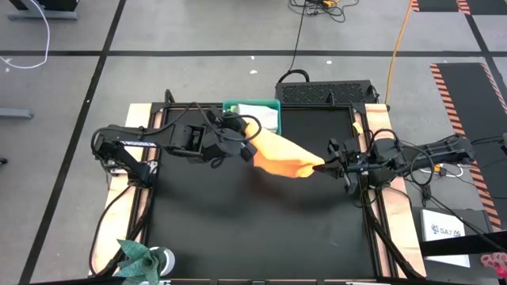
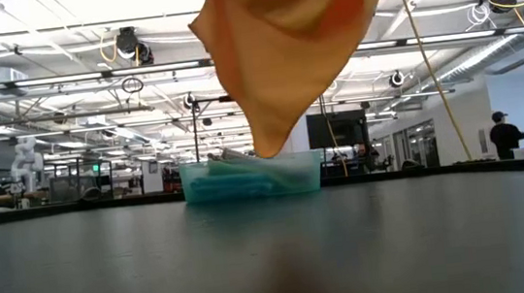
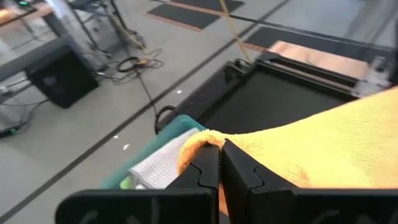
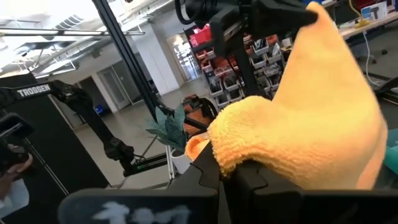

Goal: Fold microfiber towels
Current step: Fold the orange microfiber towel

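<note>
Orange-yellow towel [image 1: 281, 158] stretched mid-frame above table [image 1: 238, 229], left gripper [image 1: 247, 147] somewhat higher than right gripper [image 1: 320, 167], each pinching an opposite corner.

Teal plastic bin [image 1: 252, 104] sits at the far edge of the black surface [image 1: 253, 222], midway along it. Green artificial plant [image 1: 140, 257] stands at the near-left corner of the surface. White paper [image 1: 444, 226] lies off the near-right side of the surface. An orange cable [image 1: 398, 43] crosses the floor beyond the far-right corner. A person [image 2: 505, 136] stands far off, right of the bin.
</note>
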